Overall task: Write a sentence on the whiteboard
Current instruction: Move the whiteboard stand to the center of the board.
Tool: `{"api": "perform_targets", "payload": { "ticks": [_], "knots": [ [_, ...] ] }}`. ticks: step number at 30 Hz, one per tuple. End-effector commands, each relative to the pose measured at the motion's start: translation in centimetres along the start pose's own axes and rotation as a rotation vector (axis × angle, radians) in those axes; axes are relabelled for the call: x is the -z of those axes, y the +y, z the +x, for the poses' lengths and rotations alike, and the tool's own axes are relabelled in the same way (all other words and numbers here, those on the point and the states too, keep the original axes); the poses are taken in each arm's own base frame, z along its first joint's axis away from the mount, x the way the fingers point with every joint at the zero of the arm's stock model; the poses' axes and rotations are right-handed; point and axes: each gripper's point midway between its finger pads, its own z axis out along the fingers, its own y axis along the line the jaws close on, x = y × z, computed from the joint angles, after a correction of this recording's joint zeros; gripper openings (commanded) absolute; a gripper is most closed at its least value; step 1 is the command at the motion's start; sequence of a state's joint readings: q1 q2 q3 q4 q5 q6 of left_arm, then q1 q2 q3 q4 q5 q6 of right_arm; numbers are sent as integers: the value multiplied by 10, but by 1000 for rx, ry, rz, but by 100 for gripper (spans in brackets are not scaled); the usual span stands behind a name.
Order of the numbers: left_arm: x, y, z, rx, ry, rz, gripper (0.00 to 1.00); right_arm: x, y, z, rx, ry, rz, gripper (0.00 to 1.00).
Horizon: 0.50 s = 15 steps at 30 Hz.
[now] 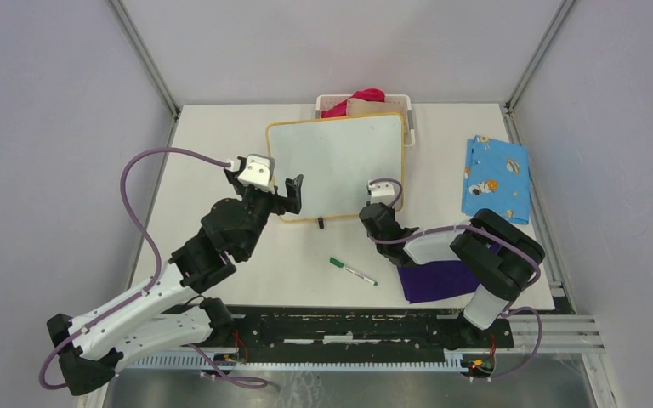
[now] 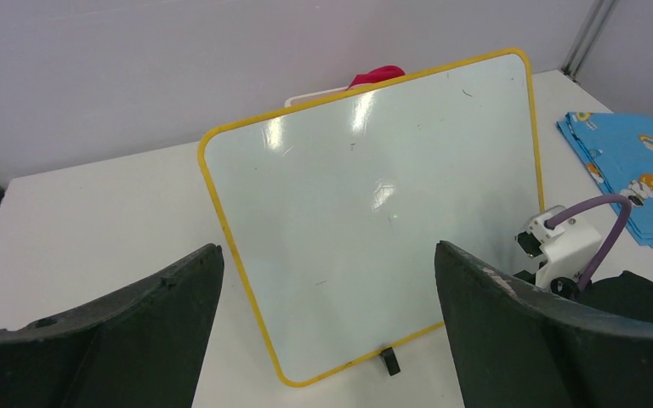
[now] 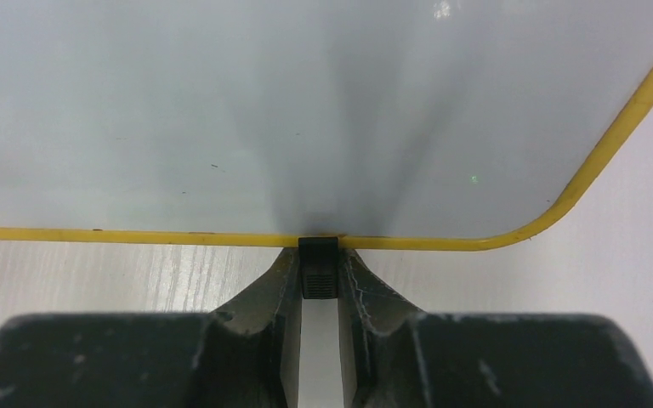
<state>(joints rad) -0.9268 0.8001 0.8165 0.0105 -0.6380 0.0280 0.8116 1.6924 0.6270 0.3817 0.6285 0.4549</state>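
The whiteboard [image 1: 332, 161] stands propped at the middle of the table [image 1: 212, 153], at 12 o'clock from the two arm bases. Its yellow-framed face tilts back and shows only glare and a few faint specks. The right arm rises from its base to a sharply folded elbow, and its white forearm then runs low toward 10 o'clock, with the wrist pointing at 12 o'clock into the board's lower edge. The right gripper [image 3: 319, 255] is pinched closed on the small black foot [image 3: 319, 276] beside the board's lower right corner, a finger pressed to each side of it. The left arm stretches from its base toward 1 o'clock, bends at the elbow and aims its wrist at about 2 o'clock toward the board's lower left corner. The left gripper [image 2: 327, 248] is spread wide and holds nothing; in its wrist view the board shows between the fingers, and whether one finger touches the frame cannot be told. The board's other foot [image 1: 320, 223] rests on the table. A green-capped marker [image 1: 353, 271] lies at 6 o'clock of the board and a purple cloth [image 1: 438, 279] at 5 o'clock under the right arm. A blue patterned cloth [image 1: 495, 178] lies at 3 o'clock, and a white basket [image 1: 405, 109] with red fabric [image 1: 366, 96] sits at 12 o'clock.
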Motion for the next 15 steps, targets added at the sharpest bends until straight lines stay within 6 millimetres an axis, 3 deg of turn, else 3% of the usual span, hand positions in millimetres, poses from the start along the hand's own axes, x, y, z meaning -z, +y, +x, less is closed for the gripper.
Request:
{"api": "perform_targets", "payload": {
  "ticks": [1, 7, 15],
  "knots": [
    [-1, 6, -14, -13, -48, -27, 98, 3, -19, 11, 93, 22, 31, 0],
    [0, 3, -16, -8, -53, -9, 96, 8, -24, 17, 113, 37, 23, 31],
    [0, 3, -16, -14, -53, -4, 97, 25, -18, 11, 75, 24, -60, 55]
  ]
}}
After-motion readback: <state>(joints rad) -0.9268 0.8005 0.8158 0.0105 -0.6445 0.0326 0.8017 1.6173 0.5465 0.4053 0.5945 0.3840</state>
